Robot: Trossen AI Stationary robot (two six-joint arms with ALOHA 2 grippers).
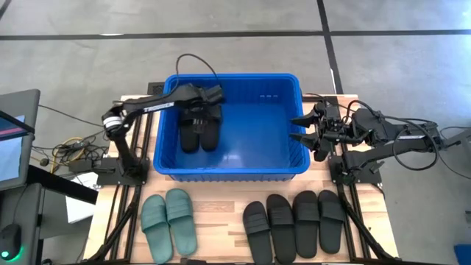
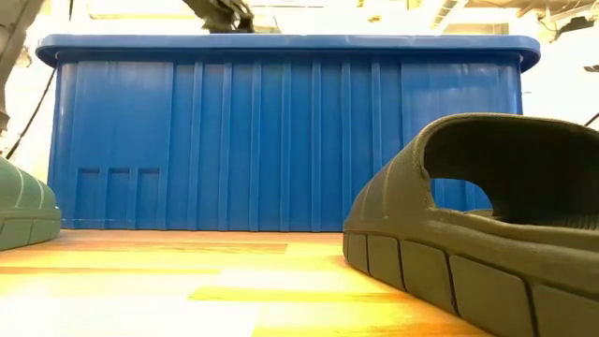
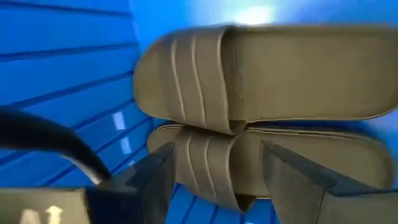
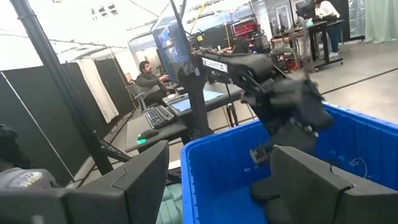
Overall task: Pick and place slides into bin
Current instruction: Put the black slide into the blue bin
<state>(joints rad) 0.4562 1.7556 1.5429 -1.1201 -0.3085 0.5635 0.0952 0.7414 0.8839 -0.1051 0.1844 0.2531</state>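
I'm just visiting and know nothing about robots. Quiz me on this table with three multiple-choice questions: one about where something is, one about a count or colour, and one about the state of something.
1. Where are the two green slides?
A. Inside the bin
B. On the table in front of the bin, toward the left arm's side
C. On the floor

2. How many black slides lie on the table outside the bin?
A. Two
B. Four
C. Six

3. What is the left gripper doing?
A. Open over the pair of black slides in the bin
B. Clamped on a green slide
C. Parked beside the table

Answers:
1. B: the overhead view shows them side by side on the wood.
2. B: a row of four lies toward the right arm's side.
3. A: its wrist view shows spread fingers over that pair.
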